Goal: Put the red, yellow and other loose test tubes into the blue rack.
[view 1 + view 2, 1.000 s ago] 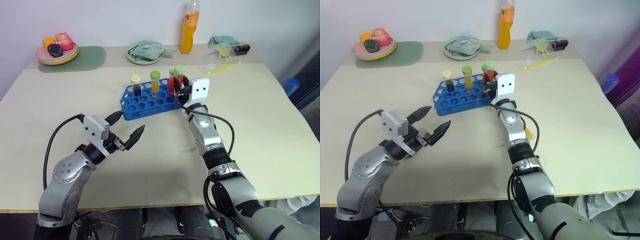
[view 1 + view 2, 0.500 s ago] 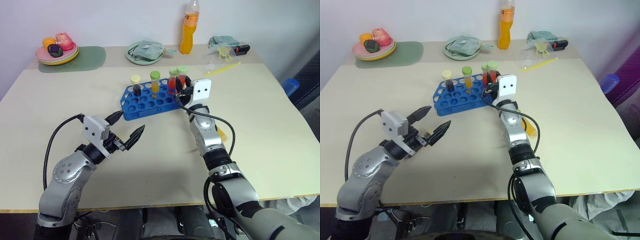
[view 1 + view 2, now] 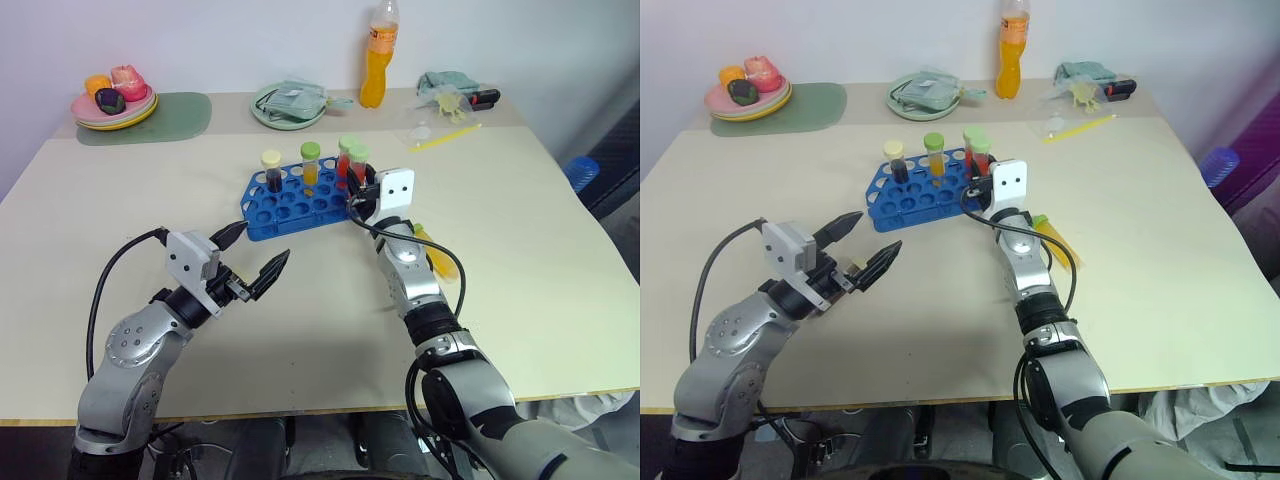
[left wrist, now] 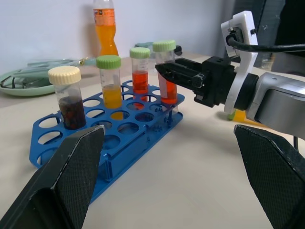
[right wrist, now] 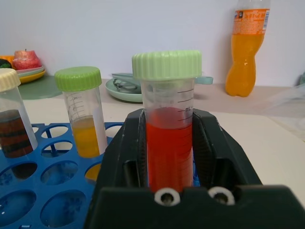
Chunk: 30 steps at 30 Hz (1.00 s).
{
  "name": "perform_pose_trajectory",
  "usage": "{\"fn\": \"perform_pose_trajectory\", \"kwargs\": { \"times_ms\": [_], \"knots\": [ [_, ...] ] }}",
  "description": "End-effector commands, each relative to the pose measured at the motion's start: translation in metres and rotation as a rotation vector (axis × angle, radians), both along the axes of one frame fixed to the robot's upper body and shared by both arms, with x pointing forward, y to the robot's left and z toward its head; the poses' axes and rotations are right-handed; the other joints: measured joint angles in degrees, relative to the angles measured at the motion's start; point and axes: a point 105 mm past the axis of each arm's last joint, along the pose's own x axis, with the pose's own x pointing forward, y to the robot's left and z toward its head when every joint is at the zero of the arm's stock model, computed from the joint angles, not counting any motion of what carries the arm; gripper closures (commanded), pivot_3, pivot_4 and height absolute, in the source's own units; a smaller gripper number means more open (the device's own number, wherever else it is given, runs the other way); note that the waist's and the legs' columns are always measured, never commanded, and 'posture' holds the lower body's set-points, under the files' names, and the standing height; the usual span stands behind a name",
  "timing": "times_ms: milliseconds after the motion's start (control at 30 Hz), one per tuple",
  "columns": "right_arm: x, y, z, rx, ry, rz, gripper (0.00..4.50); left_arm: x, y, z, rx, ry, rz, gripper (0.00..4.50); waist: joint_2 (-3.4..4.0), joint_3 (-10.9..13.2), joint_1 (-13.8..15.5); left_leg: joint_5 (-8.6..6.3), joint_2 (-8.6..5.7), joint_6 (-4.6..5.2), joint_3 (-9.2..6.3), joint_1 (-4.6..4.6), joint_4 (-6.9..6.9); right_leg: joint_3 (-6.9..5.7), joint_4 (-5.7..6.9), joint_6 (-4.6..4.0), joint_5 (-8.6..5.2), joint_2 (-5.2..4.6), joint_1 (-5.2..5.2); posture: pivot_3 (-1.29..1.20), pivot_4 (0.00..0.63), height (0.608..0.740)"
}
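We see four tubes upright in the blue rack [image 3: 296, 200]: maroon tube [image 4: 69, 98], yellow tube [image 4: 112, 88], and two red tubes [image 4: 140, 71] at the end nearest the right gripper [image 5: 169, 157]. Its fingers [image 5: 209, 152] flank the nearer red tube [image 5: 167, 143]; whether they're clamped or released, we can't tell. Left gripper [image 3: 255, 255] spread wide, empty, well short of the rack.

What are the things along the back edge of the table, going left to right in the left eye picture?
Plate of fruit → green mat → round green plate → orange drink bottle → pale green cloth.
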Motion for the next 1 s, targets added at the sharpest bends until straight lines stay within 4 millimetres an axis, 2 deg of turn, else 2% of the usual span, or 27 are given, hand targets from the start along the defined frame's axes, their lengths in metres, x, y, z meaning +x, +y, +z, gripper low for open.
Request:
{"fn": "perform_pose_trajectory", "kwargs": {
  "times_ms": [33, 100, 200, 267, 400, 467, 533, 600, 667, 867, 1000],
  "knots": [
    [-0.003, -0.002, 0.023, 0.026, -0.079, 0.004, 1.16, -0.006, -0.001, 0.012, -0.012, -0.058, -0.011, 0.00, 0.01, 0.00, -0.01, 0.00, 0.00, 0.00, 0.00, 0.00, 0.00, 0.00, 0.00, 0.00, 0.00, 0.00, 0.00, 0.00, 0.150, 0.729],
    [-0.008, -0.008, 0.037, 0.022, -0.129, 0.012, 0.10, -0.007, 0.000, 0.012, -0.013, -0.058, -0.009, 0.00, 0.02, 0.01, 0.06, 0.00, 0.00, 0.00, 0.00, 0.00, 0.00, 0.00, 0.00, 0.00, 0.00, 0.00, 0.00, 0.00, 0.150, 0.729],
    [-0.019, -0.025, 0.054, 0.011, -0.168, 0.050, 0.04, -0.009, 0.000, 0.011, -0.002, -0.055, -0.009, 0.00, 0.03, 0.02, 0.38, 0.00, -0.02, 0.00, -0.01, -0.02, 0.00, 0.00, -0.01, 0.00, 0.00, -0.03, 0.00, 0.00, 0.150, 0.729],
    [-0.031, -0.044, 0.065, -0.039, -0.150, 0.109, 0.04, -0.011, 0.002, 0.010, 0.000, -0.053, -0.007, 0.00, 0.02, 0.01, 0.54, 0.00, -0.04, 0.01, -0.01, -0.02, 0.01, 0.00, -0.03, 0.00, 0.00, -0.06, 0.02, 0.00, 0.150, 0.729],
    [-0.053, -0.070, 0.066, -0.198, 0.043, 0.253, 0.04, -0.014, 0.002, 0.007, 0.013, -0.038, -0.025, 0.00, 0.04, 0.03, 0.49, -0.02, -0.03, 0.03, -0.03, -0.03, 0.03, -0.01, -0.05, -0.01, -0.01, -0.08, 0.05, 0.00, 0.150, 0.729],
    [-0.064, -0.086, 0.052, -0.342, 0.237, 0.311, 0.04, -0.015, -0.002, 0.004, 0.031, -0.023, -0.065, 0.00, 0.10, 0.06, 0.46, -0.01, 0.00, 0.03, -0.03, -0.01, 0.03, -0.01, -0.05, -0.02, -0.02, -0.07, 0.06, 0.00, 0.150, 0.729],
    [-0.069, -0.114, 0.032, -0.476, 0.478, 0.253, 0.04, -0.019, -0.013, -0.002, 0.082, -0.004, -0.146, 0.00, 0.15, 0.09, 0.46, -0.02, 0.00, 0.04, -0.02, -0.01, 0.04, -0.01, -0.05, -0.20, -0.11, -0.08, 0.06, 0.00, 0.150, 0.729],
    [-0.068, -0.130, 0.029, -0.469, 0.624, 0.177, 0.04, -0.022, -0.021, -0.006, 0.119, 0.009, -0.208, 0.00, 0.12, 0.07, 0.24, -0.02, 0.03, 0.05, -0.03, 0.00, 0.04, -0.02, -0.10, -0.26, -0.15, -0.11, 0.09, 0.00, 0.150, 0.729],
    [-0.068, -0.127, 0.029, -0.402, 0.746, 0.192, 0.04, -0.024, -0.028, -0.012, 0.162, 0.023, -0.273, 0.00, 0.20, 0.12, -0.11, -0.02, 0.07, 0.05, 0.05, 0.04, 0.04, 0.04, -0.10, -0.26, -0.15, -0.10, 0.09, 0.00, 0.150, 0.729],
    [-0.067, -0.120, 0.022, -0.425, 0.945, 0.134, 0.04, -0.030, -0.046, -0.027, 0.237, 0.048, -0.425, 0.00, 0.24, 0.14, 0.43, -0.03, 0.07, 0.07, 0.00, -0.02, 0.01, 0.01, -0.11, -0.24, -0.14, 0.02, 0.05, 0.00, 0.150, 0.729],
    [-0.065, -0.121, 0.015, -0.454, 1.039, 0.092, 0.04, -0.031, -0.055, -0.026, 0.238, 0.034, -0.451, 0.00, 0.23, 0.15, 0.65, -0.05, -0.05, 0.09, 0.02, -0.09, 0.08, -0.01, -0.15, -0.22, -0.12, -0.12, 0.05, 0.00, 0.150, 0.729]
  ]
}}
